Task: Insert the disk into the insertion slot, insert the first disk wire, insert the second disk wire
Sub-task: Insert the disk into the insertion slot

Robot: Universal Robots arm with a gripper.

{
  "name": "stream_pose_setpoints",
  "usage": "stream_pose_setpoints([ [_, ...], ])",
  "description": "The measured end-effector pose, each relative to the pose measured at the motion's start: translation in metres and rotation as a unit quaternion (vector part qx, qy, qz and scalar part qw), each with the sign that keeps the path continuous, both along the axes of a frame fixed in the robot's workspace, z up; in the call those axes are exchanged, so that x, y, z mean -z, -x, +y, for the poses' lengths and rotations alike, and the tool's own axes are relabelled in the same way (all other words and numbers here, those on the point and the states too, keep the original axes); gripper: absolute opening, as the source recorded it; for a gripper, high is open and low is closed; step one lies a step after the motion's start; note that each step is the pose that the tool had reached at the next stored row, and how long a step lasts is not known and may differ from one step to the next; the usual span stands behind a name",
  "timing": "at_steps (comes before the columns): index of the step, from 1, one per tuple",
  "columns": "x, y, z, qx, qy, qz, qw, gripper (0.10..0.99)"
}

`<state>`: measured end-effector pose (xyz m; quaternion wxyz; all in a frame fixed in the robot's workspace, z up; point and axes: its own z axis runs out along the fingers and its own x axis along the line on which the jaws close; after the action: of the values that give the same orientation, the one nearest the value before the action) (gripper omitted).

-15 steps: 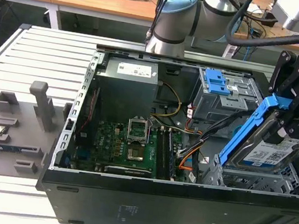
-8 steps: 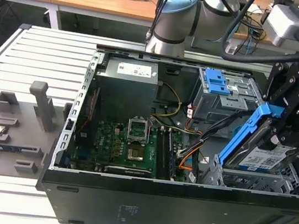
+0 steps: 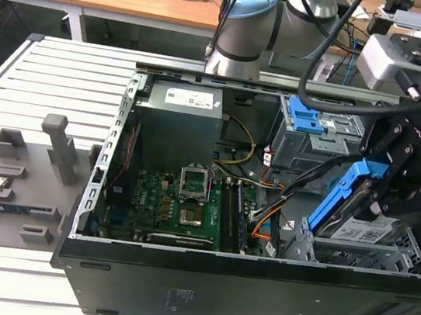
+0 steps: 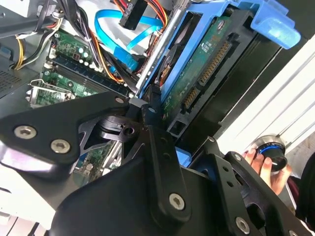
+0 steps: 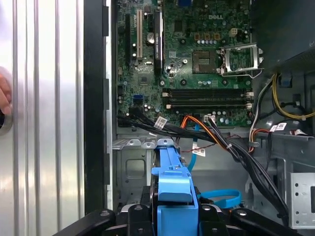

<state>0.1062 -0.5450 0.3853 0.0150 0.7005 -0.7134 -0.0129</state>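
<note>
In the exterior view my gripper [image 3: 381,199] is shut on the disk [image 3: 364,228], a silver drive with a white label in a bright blue carrier [image 3: 341,195]. The disk is held steeply tilted at the case's right end. Its lower end meets the top of the insertion slot [image 3: 407,262], a silver perforated cage. The second wrist view shows the disk's green circuit-board side [image 4: 206,59] between the black fingers [image 4: 156,129]. In the first wrist view the blue carrier [image 5: 172,184] stands over the slot's sheet-metal wall [image 5: 129,167].
The open case holds a motherboard [image 3: 180,204], a power supply [image 3: 182,106] and a taller grey cage with a blue clip [image 3: 305,117]. A black and orange wire bundle [image 5: 206,132] and a blue flat cable [image 5: 222,196] run beside the slot. A person's hand [image 4: 264,164] rests outside the case.
</note>
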Motion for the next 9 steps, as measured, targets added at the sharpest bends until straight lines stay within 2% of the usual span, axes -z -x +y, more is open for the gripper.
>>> stream_pose_setpoints([
  [6, 0.0077, 0.0000, 0.0000, 0.000, 0.0001, 0.0000, 1.0000, 0.361],
  [9, 0.0086, 0.0000, 0.0000, 0.000, 0.0003, 0.0000, 1.0000, 0.361],
])
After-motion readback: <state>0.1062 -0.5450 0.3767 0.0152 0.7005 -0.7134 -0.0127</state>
